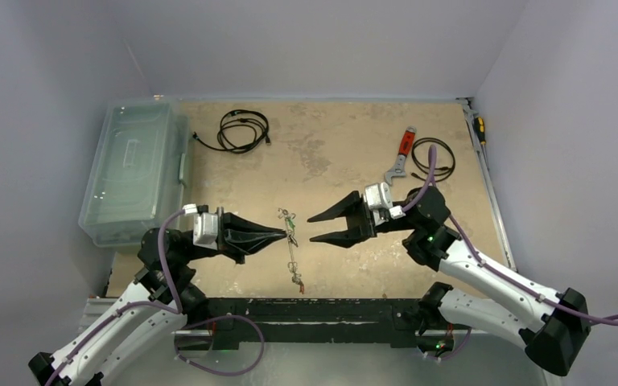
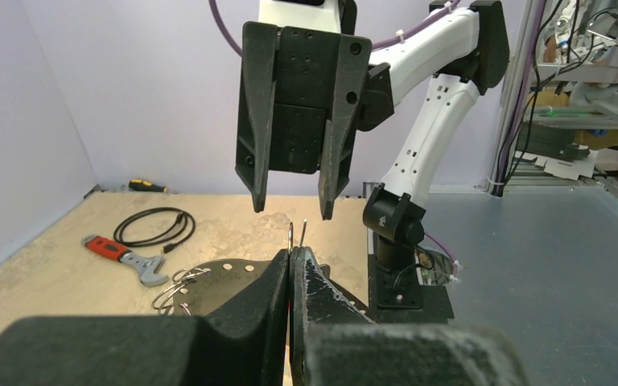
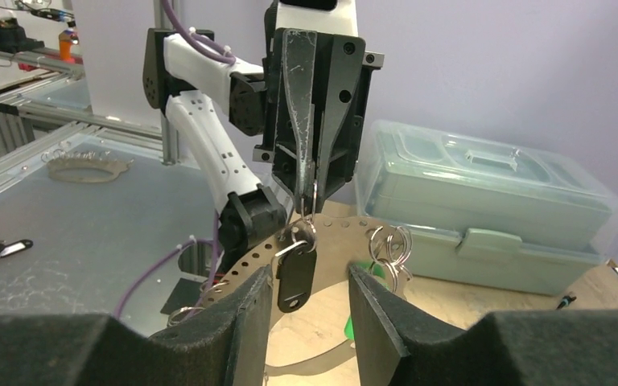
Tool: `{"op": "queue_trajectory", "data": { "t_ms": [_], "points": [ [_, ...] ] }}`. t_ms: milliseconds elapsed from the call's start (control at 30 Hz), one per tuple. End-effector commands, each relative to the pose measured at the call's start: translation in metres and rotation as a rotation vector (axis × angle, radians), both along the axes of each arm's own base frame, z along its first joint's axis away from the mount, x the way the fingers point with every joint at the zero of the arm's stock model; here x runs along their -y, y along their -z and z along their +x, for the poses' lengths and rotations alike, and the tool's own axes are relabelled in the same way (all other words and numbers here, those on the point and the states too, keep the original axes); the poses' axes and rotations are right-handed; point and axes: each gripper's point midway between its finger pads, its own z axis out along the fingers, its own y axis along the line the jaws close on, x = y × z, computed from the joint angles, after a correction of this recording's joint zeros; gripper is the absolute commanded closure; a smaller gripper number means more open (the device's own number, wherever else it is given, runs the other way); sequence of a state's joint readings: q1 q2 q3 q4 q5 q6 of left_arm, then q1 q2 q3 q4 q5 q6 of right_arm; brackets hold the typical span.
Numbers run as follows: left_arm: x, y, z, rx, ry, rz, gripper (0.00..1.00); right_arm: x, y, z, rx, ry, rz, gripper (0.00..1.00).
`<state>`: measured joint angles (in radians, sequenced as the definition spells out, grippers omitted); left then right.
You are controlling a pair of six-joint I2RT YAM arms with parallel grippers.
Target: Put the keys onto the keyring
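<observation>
The keyring (image 1: 290, 249), a thin flat grey hoop with holes, stands on edge between my two grippers; its pierced band shows in the left wrist view (image 2: 233, 269) and the right wrist view (image 3: 346, 235). A key with a black tag (image 3: 296, 277) hangs from a small split ring at the hoop's top. My left gripper (image 1: 284, 234) (image 2: 291, 253) (image 3: 307, 193) is shut on that split ring. A green tag (image 3: 350, 325) and a cluster of small rings (image 3: 390, 245) hang further round the hoop. My right gripper (image 1: 314, 228) (image 2: 290, 211) (image 3: 310, 293) is open, facing the hoop and apart from it.
A clear plastic box (image 1: 133, 173) (image 3: 491, 201) sits at the left. A red-handled wrench (image 1: 402, 153) (image 2: 125, 256) and a coiled black cable (image 1: 433, 159) lie back right, another cable (image 1: 243, 129) back centre. A screwdriver (image 1: 479, 129) lies by the right wall.
</observation>
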<state>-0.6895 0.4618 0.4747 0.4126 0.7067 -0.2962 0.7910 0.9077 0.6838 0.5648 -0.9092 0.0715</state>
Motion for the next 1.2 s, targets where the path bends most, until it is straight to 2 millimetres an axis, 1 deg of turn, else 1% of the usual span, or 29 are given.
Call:
{"op": "queue_trajectory", "data": {
  "t_ms": [0, 200, 433, 667, 833, 967, 1167],
  "points": [
    [-0.001, -0.013, -0.009, 0.056, 0.035, -0.042, 1.00, -0.001, -0.009, -0.002, 0.021, -0.027, 0.042, 0.57],
    [0.000, -0.012, -0.008, 0.053, 0.037, -0.040, 1.00, -0.007, -0.012, -0.004, -0.024, -0.073, 0.058, 0.58],
    [0.000, -0.012, -0.008, 0.050, 0.035, -0.046, 1.00, -0.008, -0.020, -0.016, -0.045, -0.163, 0.087, 0.60],
    [0.000, -0.013, -0.007, 0.048, 0.031, -0.053, 1.00, -0.014, -0.019, -0.025, -0.059, -0.212, 0.088, 0.59],
    [0.000, -0.014, -0.007, 0.049, 0.033, -0.057, 1.00, -0.018, -0.016, -0.023, -0.075, -0.210, 0.086, 0.60],
    [-0.001, -0.014, -0.007, 0.053, 0.029, -0.060, 1.00, -0.022, -0.015, -0.023, -0.087, -0.214, 0.086, 0.63],
    [-0.002, -0.015, -0.010, 0.060, 0.037, -0.066, 1.00, -0.024, -0.018, -0.016, -0.100, -0.177, 0.105, 0.63]
  ]
}}
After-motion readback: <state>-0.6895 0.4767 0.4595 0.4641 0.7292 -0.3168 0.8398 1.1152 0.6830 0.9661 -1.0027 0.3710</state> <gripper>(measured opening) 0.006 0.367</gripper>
